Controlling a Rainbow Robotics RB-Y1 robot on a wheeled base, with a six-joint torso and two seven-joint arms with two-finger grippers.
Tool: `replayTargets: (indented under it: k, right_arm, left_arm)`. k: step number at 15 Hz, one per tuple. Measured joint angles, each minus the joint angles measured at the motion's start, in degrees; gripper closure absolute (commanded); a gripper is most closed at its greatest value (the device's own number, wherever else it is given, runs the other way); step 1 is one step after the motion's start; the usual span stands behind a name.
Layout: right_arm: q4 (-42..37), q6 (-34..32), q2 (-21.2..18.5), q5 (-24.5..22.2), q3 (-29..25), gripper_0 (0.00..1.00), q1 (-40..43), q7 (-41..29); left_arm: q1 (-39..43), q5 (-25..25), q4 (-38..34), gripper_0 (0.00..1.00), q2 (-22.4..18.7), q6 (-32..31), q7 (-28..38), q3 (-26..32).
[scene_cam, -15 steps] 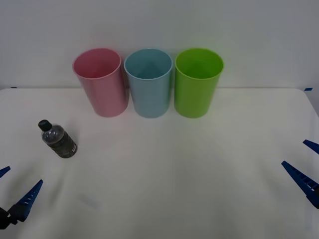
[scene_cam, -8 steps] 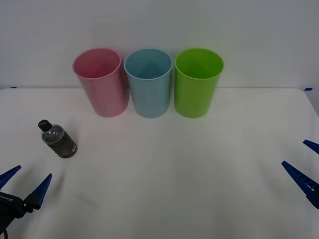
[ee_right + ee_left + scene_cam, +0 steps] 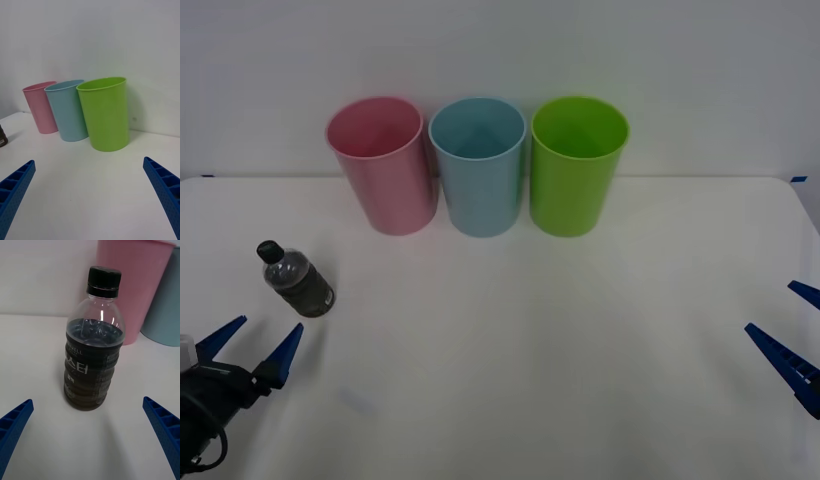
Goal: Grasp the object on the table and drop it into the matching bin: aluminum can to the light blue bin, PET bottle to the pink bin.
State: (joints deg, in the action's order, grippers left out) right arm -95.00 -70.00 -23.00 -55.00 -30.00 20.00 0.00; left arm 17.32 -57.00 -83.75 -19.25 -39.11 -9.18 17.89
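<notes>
PET bottle point(image 3: 297, 281) was seen upright on the white desk point(image 3: 520, 330), in front of and left of the pink bin point(image 3: 383, 165), well apart from it. The left pincer point(image 3: 252, 346) was held spread apart just short of the bottle. The right pincer point(image 3: 790, 333), spread likewise, was parked far right of the bottle.

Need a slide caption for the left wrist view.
Open left pincer lined up on the upright PET bottle, pink bin behind.
</notes>
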Motion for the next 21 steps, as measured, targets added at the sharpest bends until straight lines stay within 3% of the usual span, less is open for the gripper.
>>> replayTargets:
  k: [5, 15, 21]
  right_arm:
    - [0.0, 0.0, 0.0, 0.0, 0.0, 0.00, 0.0, 0.0]
    - [0.0, 0.0, 0.0, 0.0, 0.0, 0.00, 0.0, 0.0]
    - [0.0, 0.0, 0.0, 0.0, 0.0, 0.00, 0.0, 0.0]
  left_arm:
    - [-3.2, -3.6, 0.4, 0.00, 2.0, 2.5, 0.7, -0.1]
    - [-17.3, -7.6, 13.9, 0.00, 2.3, 2.6, -0.1, -0.1]
    - [-20.4, -8.5, 16.8, 0.00, 2.3, 2.6, 0.0, 0.0]
